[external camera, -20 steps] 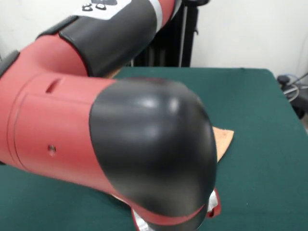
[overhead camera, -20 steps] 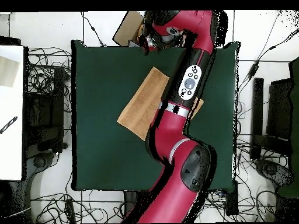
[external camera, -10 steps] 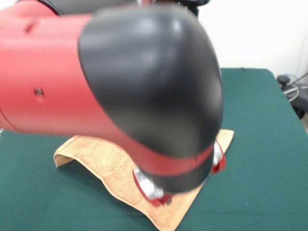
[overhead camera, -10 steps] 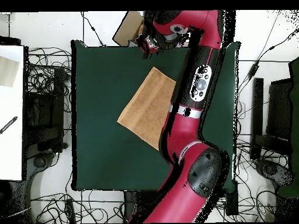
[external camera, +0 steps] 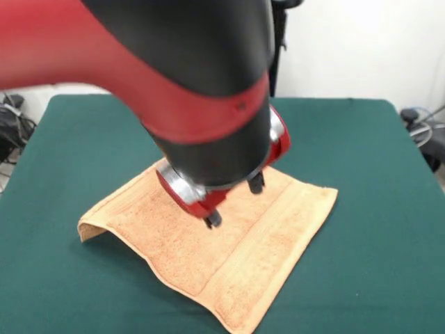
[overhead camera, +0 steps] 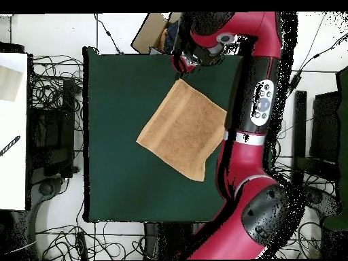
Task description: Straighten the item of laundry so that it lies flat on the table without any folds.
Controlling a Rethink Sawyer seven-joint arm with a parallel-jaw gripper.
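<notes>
Towel almost flat, gripper hovering empty above it.

Front view: I see the towel (external camera: 219, 243) spread low and centre on the table (external camera: 375, 174), its left corner humped up off the felt, likely the last fold to settle. My gripper (external camera: 233, 202) hangs over the middle of the frame with two dark fingers (external camera: 212, 220) parted and nothing between them, so I judge it released. Overhead view: towel (overhead camera: 182, 129) lies as a tilted square at centre, gripper (overhead camera: 182, 64) near its upper corner at top centre. No containers appear on the table in either view.
</notes>
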